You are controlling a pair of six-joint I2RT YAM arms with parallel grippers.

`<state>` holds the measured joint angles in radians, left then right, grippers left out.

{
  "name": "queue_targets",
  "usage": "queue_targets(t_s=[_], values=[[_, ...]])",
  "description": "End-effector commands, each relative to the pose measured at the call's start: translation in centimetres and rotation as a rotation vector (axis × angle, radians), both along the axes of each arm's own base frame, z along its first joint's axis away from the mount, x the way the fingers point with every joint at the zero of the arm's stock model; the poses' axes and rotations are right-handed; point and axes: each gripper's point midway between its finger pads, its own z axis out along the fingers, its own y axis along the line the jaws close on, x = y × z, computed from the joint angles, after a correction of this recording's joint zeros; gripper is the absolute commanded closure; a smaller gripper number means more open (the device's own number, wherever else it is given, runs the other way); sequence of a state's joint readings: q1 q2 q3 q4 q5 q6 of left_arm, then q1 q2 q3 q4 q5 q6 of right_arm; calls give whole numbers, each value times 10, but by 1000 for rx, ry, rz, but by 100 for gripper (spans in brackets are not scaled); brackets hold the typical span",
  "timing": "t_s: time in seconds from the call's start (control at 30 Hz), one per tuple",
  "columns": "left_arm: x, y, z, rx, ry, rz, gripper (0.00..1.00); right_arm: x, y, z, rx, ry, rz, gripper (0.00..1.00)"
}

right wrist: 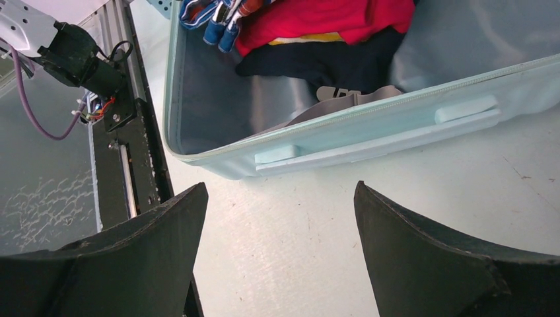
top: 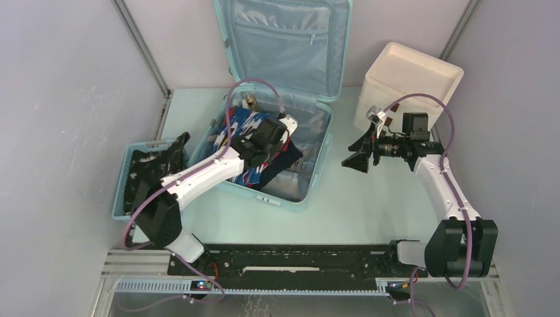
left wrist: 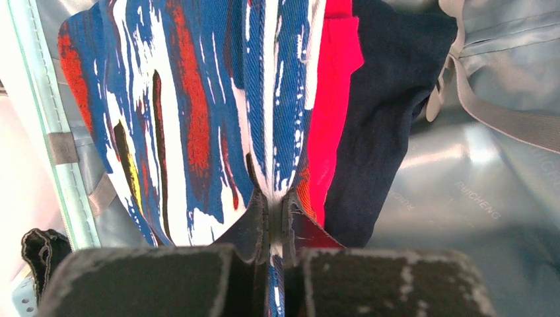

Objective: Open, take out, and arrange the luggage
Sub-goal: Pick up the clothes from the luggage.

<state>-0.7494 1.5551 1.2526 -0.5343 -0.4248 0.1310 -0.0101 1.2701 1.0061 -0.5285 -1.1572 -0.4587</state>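
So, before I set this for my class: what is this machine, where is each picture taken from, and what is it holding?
Two robot arms are bolted at the near edge of a table. The wide picture looks down from above; the other two come from a camera on each wrist. On the table stand an open suitcase, a blue basket and a cream box. The left gripper is shut on a blue, white and red patterned garment inside the suitcase. The right gripper hangs open beside the suitcase, holding nothing.
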Motion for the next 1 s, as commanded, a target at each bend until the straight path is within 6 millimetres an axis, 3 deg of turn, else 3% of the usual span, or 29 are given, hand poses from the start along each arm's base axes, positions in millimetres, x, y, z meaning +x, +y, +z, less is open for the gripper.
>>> queue_targets(t_s=[0.0,0.4,0.67,0.97], values=[[1,-22,37,-180,-70,-58,100,-1,5,9,21,-23,30,10],[-1,-26,42,-263,-40,-81,100,-3,6,10,28,-25,43,10],[-1,-26,43,-297,-30,-90,100,-11,19,13,30,-39,87,10],[-2,-28,44,-333,-16,-104,100,-4,36,39,37,-107,81,8]])
